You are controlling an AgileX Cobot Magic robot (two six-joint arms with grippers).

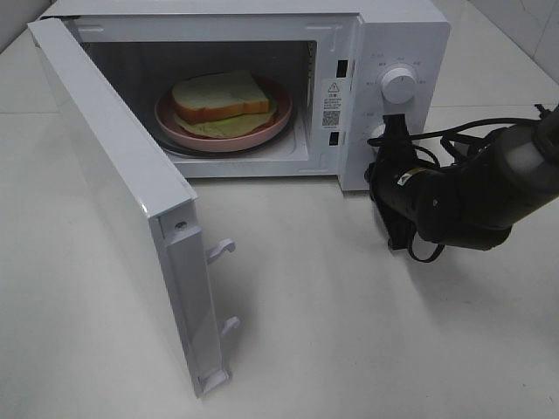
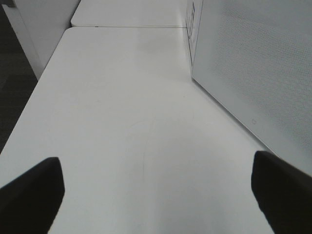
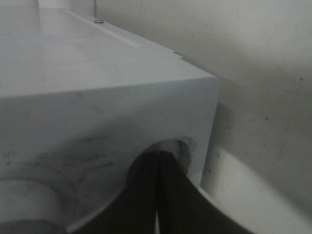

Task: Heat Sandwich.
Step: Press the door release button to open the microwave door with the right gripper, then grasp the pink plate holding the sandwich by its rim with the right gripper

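The sandwich (image 1: 220,96), pale bread with lighter layers under it, lies on a round pink plate (image 1: 262,133) inside the white microwave (image 1: 410,35). The microwave door (image 1: 113,192) stands wide open to the left. My right gripper (image 1: 389,131) is shut, its tips against the control panel at the lower knob, below the upper knob (image 1: 400,85). In the right wrist view the closed fingers (image 3: 158,185) meet at a round part of the panel. My left gripper (image 2: 156,195) is open and empty over bare table; it is out of the exterior view.
The open door's outer face (image 2: 253,63) stands close beside my left gripper. The white table (image 1: 349,332) stretches in front of the microwave. Black cables (image 1: 463,140) trail along my right arm. The table edge (image 2: 29,112) drops to a dark floor.
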